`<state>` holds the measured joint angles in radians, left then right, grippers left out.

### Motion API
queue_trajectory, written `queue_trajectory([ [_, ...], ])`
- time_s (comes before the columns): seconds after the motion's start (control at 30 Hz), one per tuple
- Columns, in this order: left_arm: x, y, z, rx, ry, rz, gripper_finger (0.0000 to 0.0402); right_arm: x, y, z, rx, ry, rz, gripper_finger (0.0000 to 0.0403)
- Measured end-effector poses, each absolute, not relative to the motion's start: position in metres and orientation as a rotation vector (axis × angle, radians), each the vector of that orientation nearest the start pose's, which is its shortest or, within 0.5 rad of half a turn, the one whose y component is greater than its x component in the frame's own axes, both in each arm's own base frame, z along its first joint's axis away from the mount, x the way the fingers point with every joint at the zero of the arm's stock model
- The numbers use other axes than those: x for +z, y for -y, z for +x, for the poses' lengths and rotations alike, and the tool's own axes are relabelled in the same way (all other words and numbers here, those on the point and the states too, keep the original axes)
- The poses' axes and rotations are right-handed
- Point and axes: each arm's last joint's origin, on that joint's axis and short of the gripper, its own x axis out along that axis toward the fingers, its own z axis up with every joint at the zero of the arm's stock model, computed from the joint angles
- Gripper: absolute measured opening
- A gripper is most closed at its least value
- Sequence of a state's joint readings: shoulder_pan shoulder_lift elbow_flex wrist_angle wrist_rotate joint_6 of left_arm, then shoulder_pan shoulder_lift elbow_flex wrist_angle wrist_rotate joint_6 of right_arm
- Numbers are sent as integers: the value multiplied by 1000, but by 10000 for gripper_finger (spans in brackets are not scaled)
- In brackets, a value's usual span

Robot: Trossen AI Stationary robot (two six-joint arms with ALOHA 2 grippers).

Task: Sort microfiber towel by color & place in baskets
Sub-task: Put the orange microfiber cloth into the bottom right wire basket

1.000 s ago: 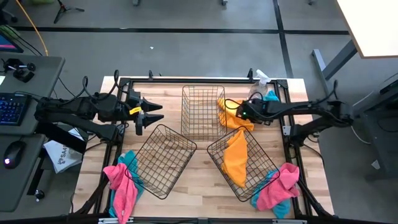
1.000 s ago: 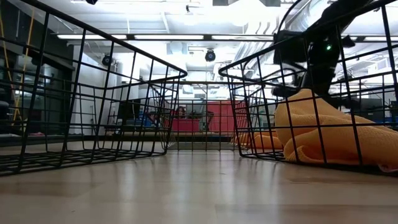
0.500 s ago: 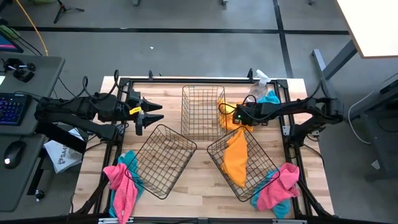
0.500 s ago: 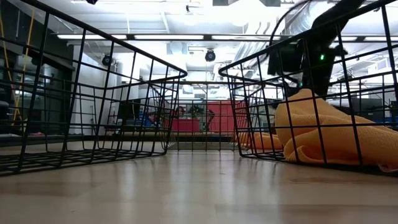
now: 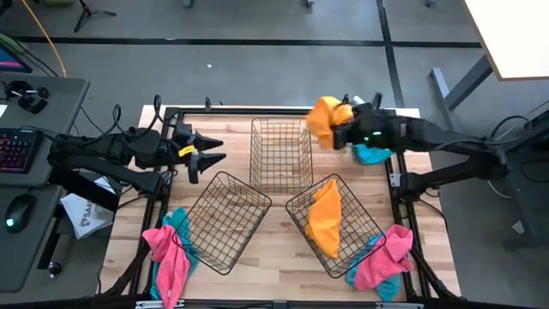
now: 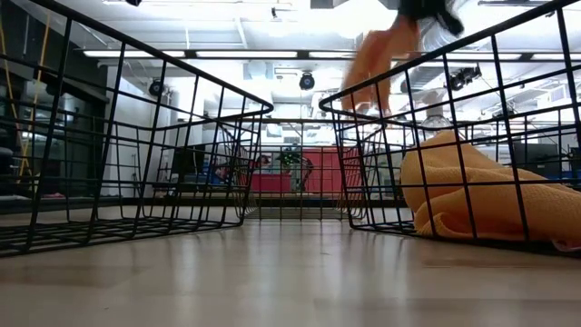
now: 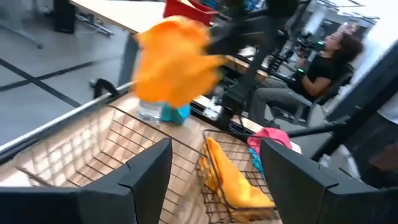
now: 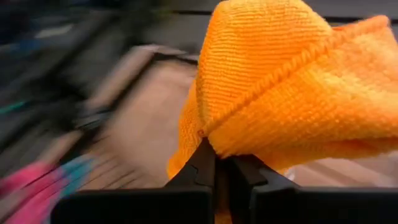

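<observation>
Currently, I read the right pincer [image 5: 336, 133] as clamped fully together on a yellow-orange towel [image 5: 326, 115], lifted above the far right part of the desk [image 5: 283, 266], beside the far basket [image 5: 280, 153]. In the right wrist view the two fingers [image 8: 202, 165] meet on a fold of the cloth, which bunches above them. A turquoise towel [image 5: 373, 154] lies on the desk below the right arm. A second yellow-orange towel [image 5: 325, 216] rests in the near right basket [image 5: 336, 225]. The near left basket [image 5: 225, 220] holds nothing. Pink and turquoise towels sit at the near left corner [image 5: 168, 249] and near right corner [image 5: 384, 254]. The left pincer [image 5: 206, 153] hovers at the far left with its fingers partly open, holding nothing.
</observation>
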<state>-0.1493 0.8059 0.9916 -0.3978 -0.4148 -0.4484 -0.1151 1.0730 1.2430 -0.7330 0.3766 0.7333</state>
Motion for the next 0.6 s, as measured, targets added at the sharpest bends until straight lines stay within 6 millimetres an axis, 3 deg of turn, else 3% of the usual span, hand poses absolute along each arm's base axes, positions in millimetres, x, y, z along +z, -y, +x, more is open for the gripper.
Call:
queue_trajectory([
  [0.1,379,10,158,376,-125,-362,229,413,11,198,-430,-372,590,3],
  [0.23,379,8,159,449,-114,-291,229,418,-24,194,-241,-487,601,2],
  [0.33,382,7,159,469,-92,-256,229,397,-51,191,-226,-664,645,1],
  [0.6,386,3,160,500,-52,-230,229,306,-109,191,-358,-1021,765,1],
])
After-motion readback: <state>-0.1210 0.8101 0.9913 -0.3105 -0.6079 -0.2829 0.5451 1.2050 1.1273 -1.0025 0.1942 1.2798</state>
